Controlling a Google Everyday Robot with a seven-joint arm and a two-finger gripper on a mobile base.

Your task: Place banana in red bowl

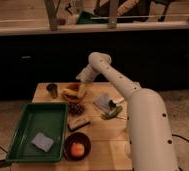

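Note:
The red bowl (pixel 73 95) stands at the back of the wooden table, left of centre. The pale-yellow banana (pixel 71 90) lies across the bowl's top, resting in it. My gripper (pixel 81 78) hangs just above and slightly right of the bowl, at the end of the white arm that reaches over from the right. It looks open and holds nothing.
A dark cup (pixel 52 90) stands left of the bowl. A green tray (pixel 23 135) holding a grey-blue sponge (pixel 41 141) fills the left front. A dark bowl with an orange fruit (pixel 77 148), a small bar (pixel 79 122), a dark cluster (pixel 78 108) and a crumpled bag (pixel 104 103) lie nearby.

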